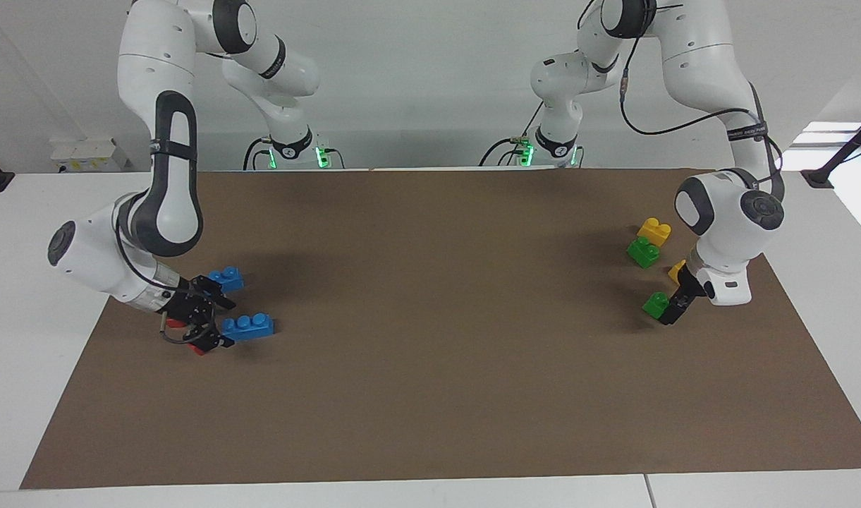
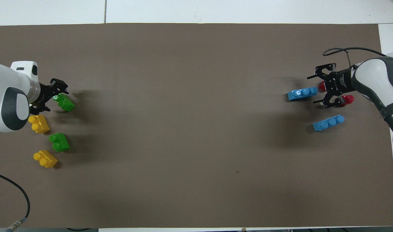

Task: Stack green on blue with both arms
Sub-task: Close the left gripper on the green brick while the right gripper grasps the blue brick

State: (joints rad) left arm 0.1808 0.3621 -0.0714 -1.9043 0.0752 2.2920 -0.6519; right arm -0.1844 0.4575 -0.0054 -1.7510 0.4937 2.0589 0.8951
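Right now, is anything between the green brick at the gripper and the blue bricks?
No. Only bare mat lies between the green brick at the left gripper and the blue brick at the right gripper. The red bricks sit by that gripper, off the path.
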